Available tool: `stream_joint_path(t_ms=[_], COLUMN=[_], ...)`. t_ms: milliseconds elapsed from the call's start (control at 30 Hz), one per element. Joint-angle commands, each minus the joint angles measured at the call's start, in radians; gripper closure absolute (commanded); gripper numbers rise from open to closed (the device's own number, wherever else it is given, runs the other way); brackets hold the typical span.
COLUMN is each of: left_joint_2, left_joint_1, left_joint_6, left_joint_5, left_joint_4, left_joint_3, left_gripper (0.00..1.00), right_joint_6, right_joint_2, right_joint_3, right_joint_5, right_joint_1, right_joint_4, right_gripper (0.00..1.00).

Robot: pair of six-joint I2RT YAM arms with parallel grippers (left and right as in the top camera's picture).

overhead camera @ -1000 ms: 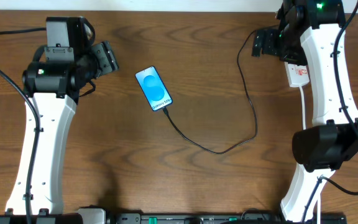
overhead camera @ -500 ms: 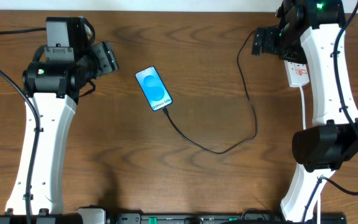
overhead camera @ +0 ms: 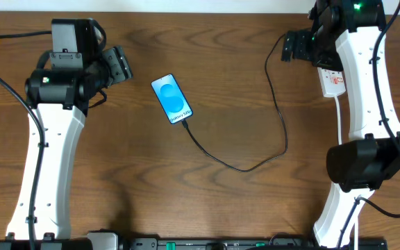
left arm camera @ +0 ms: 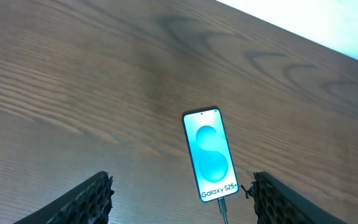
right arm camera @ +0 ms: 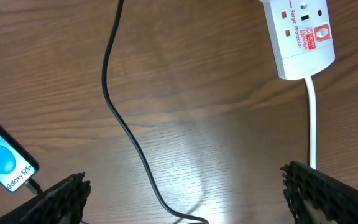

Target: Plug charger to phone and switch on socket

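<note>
The brown wooden desk [overhead camera: 221, 208] carries everything. The left arm [overhead camera: 47, 153] waits at its own side, left jaws parted and empty, looking down at the phone. The right arm [overhead camera: 367, 104] reaches to the far edge, right jaws spread wide and holding nothing.

The socket [right arm camera: 300, 31] lies under that arm, its white cord [right arm camera: 312, 124] trailing back. The phone [overhead camera: 171, 99] lies well apart from it, mid-desk and screen lit. The charger [overhead camera: 283, 125] loops between the two, and its tip [left arm camera: 220, 203] appears seated in the phone's bottom end (the plug end is hidden by the arm).

What remains, I judge, is the switch [right arm camera: 283, 14]. Bring one right finger squarely over it and press straight down, so the strip does not slide or tug the charger.
</note>
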Motion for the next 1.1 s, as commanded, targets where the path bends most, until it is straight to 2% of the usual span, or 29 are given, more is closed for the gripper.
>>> stream_joint_path(t_ms=[0, 300, 500, 600, 700, 733, 800, 833, 867, 967, 1067], left_joint_2=[0.011, 0.011, -0.035, -0.104, -0.22, -0.267, -0.353, -0.406, -0.461, -0.612, -0.768], left_joint_1=[0.005, 0.004, 0.004, -0.006, -0.031, -0.043, -0.065, -0.078, -0.091, -0.119, -0.124], left_joint_6=[0.006, 0.006, 0.009, 0.006, 0.002, 0.002, 0.002, 0.002, 0.002, 0.002, 0.002], left_joint_5=[-0.013, -0.013, -0.039, -0.045, -0.077, -0.094, -0.121, -0.143, -0.165, -0.208, -0.223], left_joint_4=[-0.002, -0.002, -0.06, -0.015, 0.138, 0.206, 0.319, 0.383, 0.446, 0.618, 0.784], left_joint_3=[0.001, 0.001, -0.02, -0.09, -0.234, -0.297, -0.407, -0.47, -0.535, -0.708, -0.879], left_gripper=[0.27, 0.27, 0.27, 0.27, 0.27, 0.27, 0.27, 0.27, 0.27, 0.27, 0.27], right_joint_6=[0.001, 0.001, 0.001, 0.001, 0.001, 0.001, 0.001, 0.001, 0.001, 0.001, 0.001], right_joint_2=[-0.028, -0.028, -0.028, -0.028, -0.028, -0.028, -0.028, -0.028, -0.03, -0.058, -0.125], right_joint_3=[-0.003, -0.003, -0.003, -0.003, -0.003, -0.003, -0.003, -0.003, -0.003, -0.003, -0.003], right_joint_5=[0.009, 0.009, 0.009, 0.009, 0.009, 0.009, 0.008, 0.008, 0.008, 0.008, 0.009], right_joint_1=[-0.003, -0.003, -0.003, -0.003, -0.003, -0.003, -0.003, -0.003, -0.003, -0.016, -0.026], right_joint_4=[0.002, 0.002, 0.002, 0.002, 0.002, 0.002, -0.003, -0.006, -0.009, -0.031, -0.032], right_gripper=[0.01, 0.01, 0.01, 0.01, 0.01, 0.03, 0.47, 0.6, 0.51, 0.01, 0.01])
